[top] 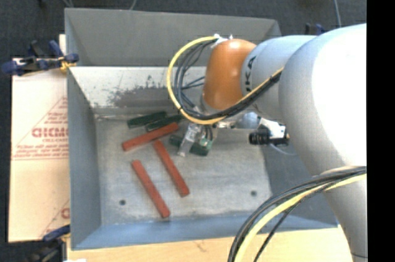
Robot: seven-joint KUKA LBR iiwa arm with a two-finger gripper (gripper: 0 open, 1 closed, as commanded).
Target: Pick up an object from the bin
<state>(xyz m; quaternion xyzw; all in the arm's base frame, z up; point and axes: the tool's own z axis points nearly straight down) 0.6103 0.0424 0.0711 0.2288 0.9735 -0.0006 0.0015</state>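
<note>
The grey bin (pixel 80 150) holds a few loose sticks on the left half of its floor. A red stick (pixel 150 188) lies slanted toward the front, and a second red stick (pixel 171 168) lies just beside it at much the same slant. A third red stick (pixel 150 136) lies crosswise above them, with two dark green sticks (pixel 148 119) near the back wall. Right of these, about mid-floor, is a small dark green piece (pixel 184 145). The claw (pixel 196 140) is down at the floor directly over it and partly covers it. Whether the claw is open or closed on that piece cannot be told. Above the claw, the orange wrist cover (pixel 227 79) stands nearly upright, ringed by looping yellow and black cables (pixel 174 73). The thick white arm (pixel 315 100) reaches in from the right and hides that side of the bin.
</note>
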